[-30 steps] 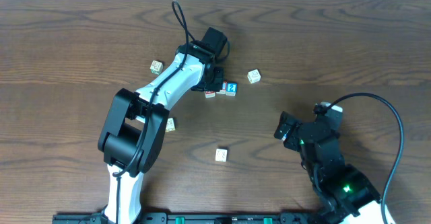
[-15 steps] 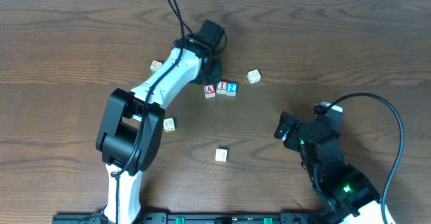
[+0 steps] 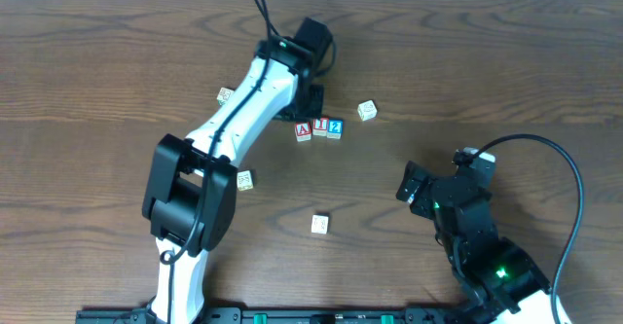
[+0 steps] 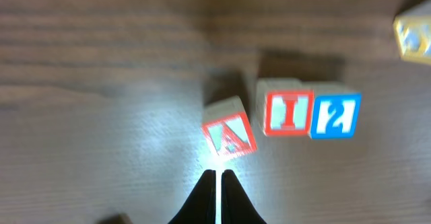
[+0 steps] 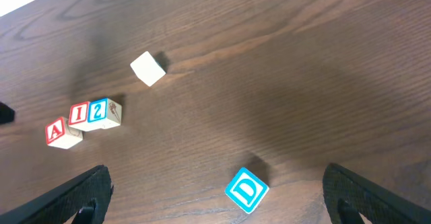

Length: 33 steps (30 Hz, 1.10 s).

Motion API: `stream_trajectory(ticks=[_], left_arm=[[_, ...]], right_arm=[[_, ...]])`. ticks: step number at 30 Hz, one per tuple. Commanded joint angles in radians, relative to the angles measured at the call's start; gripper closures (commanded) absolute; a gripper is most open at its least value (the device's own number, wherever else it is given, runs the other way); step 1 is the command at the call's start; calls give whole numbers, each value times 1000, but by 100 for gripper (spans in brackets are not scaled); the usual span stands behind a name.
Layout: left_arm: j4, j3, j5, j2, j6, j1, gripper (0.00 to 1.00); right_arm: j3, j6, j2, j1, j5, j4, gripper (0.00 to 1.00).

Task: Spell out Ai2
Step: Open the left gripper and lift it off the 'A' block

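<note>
Left arm is rising beside the letter row, its wrist now sitting higher above the worktop (image 3: 97, 71) than a second ago.

A block (image 4: 229, 138), I block (image 4: 288, 113) and 2 block (image 4: 335, 116) are lying near the worktop's middle with their printed faces up. The row's long axis is running left to right in the overhead view and reading A, I, 2. I and 2 are sitting squarely side by side, touching. The A block is turned slightly askew and set a little out of line, just beside the I. The left gripper (image 4: 219, 183) is hovering beside the A block with its fingers pressed together on nothing. The right gripper (image 3: 411, 184) is waiting well apart at the right, spread wide and holding nothing.
</note>
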Motion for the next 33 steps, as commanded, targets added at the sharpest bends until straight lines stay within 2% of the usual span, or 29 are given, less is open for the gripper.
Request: stream_trajectory(ticks=[1,8,12,15,20,24,33], left_arm=[[-3,-45,-22,-1,-1,-21,94],[-16,-75,-22,-15,-12,-23,94],[10,-113,-50,-96,-12,-23,94],[61,-200,-94,-195,-17,-23,94],[240,-437,-100,-331,-17,-23,94],[339,-538,-75,-322,-28,-24,94],[406,-547,-10,-229,-69,-24,94]], right_arm=[[-2,10,-1,10,10,-1,1],[-2,10,-1,10,10,-1,1],[-2,10,-1,10,10,-1,1],[-2,10,-1,10,10,-1,1],[-2,10,-1,10,10,-1,1],[-2,10,-1,10,10,-1,1],[-2,10,-1,10,10,-2,1]])
